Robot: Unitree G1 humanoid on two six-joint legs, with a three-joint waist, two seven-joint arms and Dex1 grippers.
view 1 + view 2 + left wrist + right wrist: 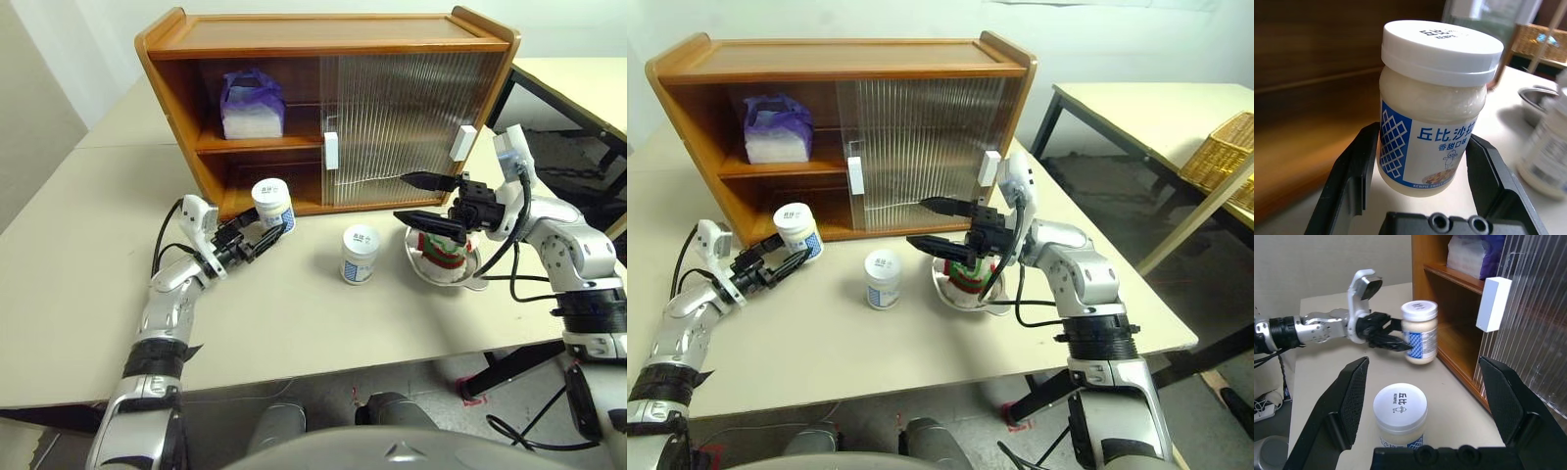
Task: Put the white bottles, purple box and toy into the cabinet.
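My left gripper (271, 230) is shut on a white bottle (272, 204) with a blue-and-white label, held upright just above the table in front of the cabinet's (323, 34) open lower shelf. The same bottle (1435, 107) sits between the black fingers in the left wrist view. A second white bottle (359, 254) stands on the table. The purple box (251, 103) rests on the upper shelf at the left. The toy (443, 253) lies in a steel bowl (475, 279). My right gripper (402, 197) hangs open above that bowl, pointing left.
Both ribbed sliding doors (411, 117) cover the cabinet's right part, and its left bay is open. Another table and a wicker basket (1220, 147) stand off to the right. Cables trail from both arms.
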